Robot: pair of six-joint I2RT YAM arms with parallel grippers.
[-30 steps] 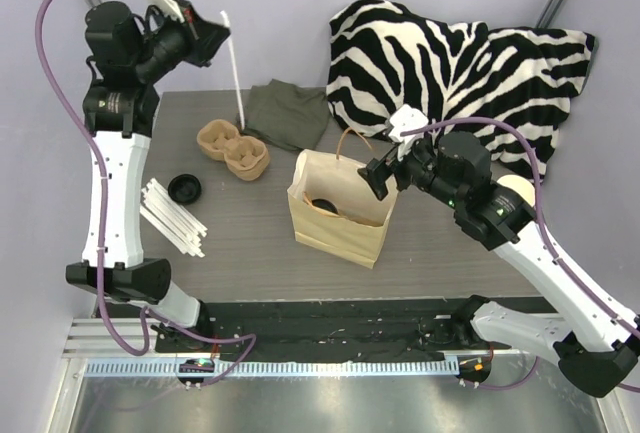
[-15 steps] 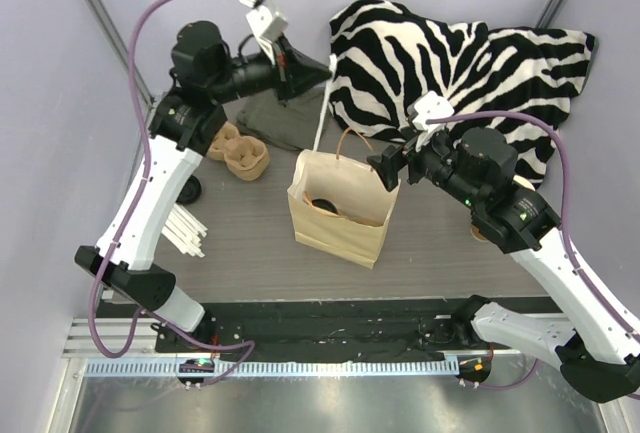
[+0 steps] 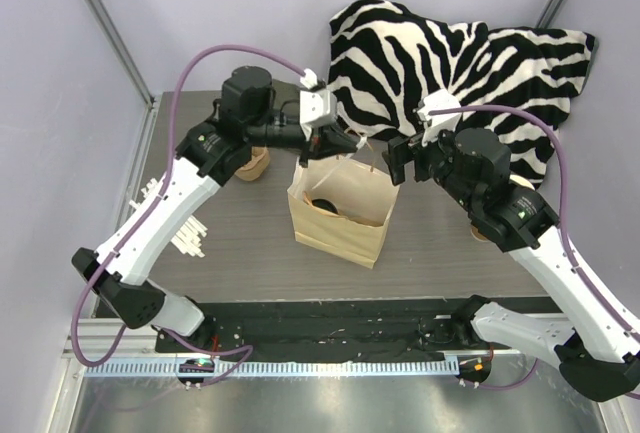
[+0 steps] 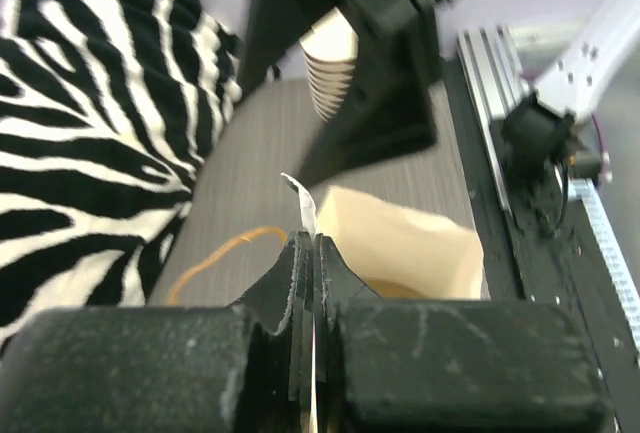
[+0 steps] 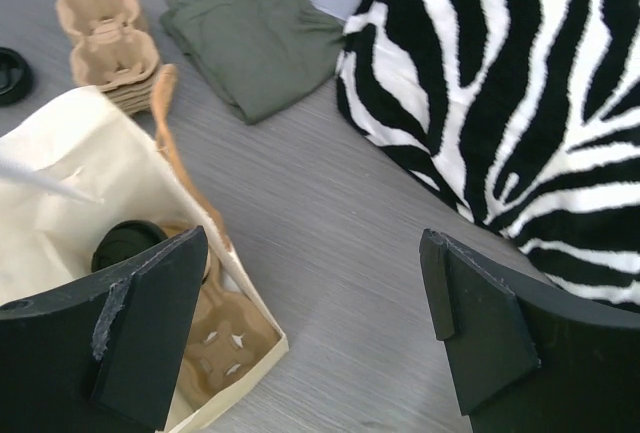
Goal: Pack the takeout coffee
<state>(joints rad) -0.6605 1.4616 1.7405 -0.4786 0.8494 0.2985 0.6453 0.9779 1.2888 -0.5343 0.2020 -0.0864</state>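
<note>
The takeout coffee, a cup with a black lid, sits in a cardboard carrier at the bottom of the open paper bag. My left gripper hovers over the bag's back rim, shut on a thin white straw. The straw's tip pokes out past the fingertips and reaches over the bag opening. My right gripper stands wide open just right of the bag's back corner, above bare table, holding nothing.
Zebra cloth covers the back right. A folded green cloth and stacked cup carriers lie behind the bag. A loose black lid and white straws lie left. A cup stack stands right.
My left arm has swung from the back left corner across to the bag, carrying the straw. The right gripper has shifted slightly back and stayed open.
</note>
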